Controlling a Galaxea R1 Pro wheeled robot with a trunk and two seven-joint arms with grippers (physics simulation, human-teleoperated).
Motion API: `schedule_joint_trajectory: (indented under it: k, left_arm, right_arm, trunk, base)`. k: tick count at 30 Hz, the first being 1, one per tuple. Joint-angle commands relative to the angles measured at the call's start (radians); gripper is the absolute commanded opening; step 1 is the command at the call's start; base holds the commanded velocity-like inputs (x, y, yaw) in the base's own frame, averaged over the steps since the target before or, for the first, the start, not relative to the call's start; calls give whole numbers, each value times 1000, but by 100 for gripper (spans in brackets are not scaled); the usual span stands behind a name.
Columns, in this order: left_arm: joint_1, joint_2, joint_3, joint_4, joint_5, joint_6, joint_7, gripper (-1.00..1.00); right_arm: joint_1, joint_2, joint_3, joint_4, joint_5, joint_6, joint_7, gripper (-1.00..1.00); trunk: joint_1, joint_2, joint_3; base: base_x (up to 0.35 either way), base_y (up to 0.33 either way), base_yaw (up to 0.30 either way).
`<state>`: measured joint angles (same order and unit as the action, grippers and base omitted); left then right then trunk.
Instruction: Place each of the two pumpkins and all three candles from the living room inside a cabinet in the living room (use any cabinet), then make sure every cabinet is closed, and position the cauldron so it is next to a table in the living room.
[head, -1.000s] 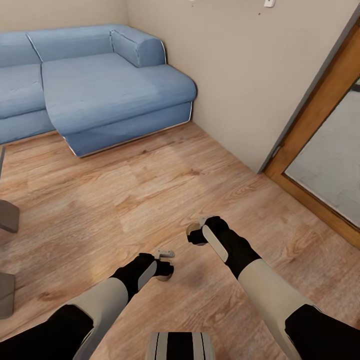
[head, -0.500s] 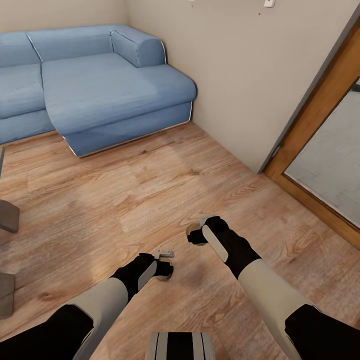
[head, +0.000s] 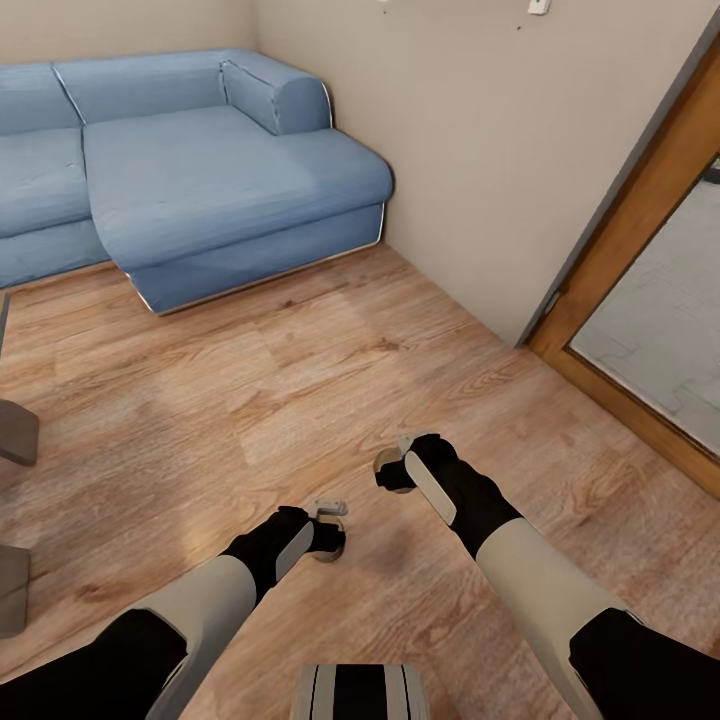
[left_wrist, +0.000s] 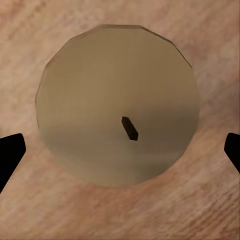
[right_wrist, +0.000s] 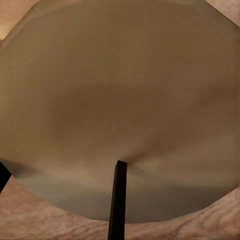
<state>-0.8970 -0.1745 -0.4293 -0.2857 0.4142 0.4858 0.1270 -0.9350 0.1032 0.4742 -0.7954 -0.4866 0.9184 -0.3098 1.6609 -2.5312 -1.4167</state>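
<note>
Left end effector (head: 335, 525) and right end effector (head: 392, 468) each straddle one candle (left_wrist: 118, 110), two total.

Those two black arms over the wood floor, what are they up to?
The robot has both arms down low over the floor near a blue sofa. Each gripper sits right above a small beige candle: the left gripper over one candle, the right gripper over another candle. The left fingers flank their candle with gaps, but the candle is held there. Whether the right grips its candle can't be told.
</note>
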Motion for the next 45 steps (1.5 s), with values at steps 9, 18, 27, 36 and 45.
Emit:
schedule_joint_trajectory:
  k: [9,18,27,36,45]
  left_arm:
    - [0,0,-5,-1,11,4,11,100]
    - [0,0,-5,-2,12,4,11,100]
    - [0,0,-5,-2,12,4,11,100]
    - [0,0,-5,-3,13,2,11,100]
    - [0,0,-3,-1,14,-28,11,100]
  right_arm:
    - [-1,0,3,-1,-10,2,-11,-100]
    - [-1,0,3,-1,-10,2,-11,-100]
    - [-1,0,3,-1,-10,2,-11,-100]
    - [-1,0,3,-1,-10,2,-11,-100]
    - [-1,0,3,-1,-10,2,-11,-100]
  trunk:
    - [0,0,-1]
    - [0,0,-1]
    - [4,-2,-35]
    - [7,-4,-63]
    - [7,-4,-63]
  base:
    - [0,0,0]
    - [0,0,0]
    - [0,0,0]
    - [0,0,0]
    - [0,0,0]
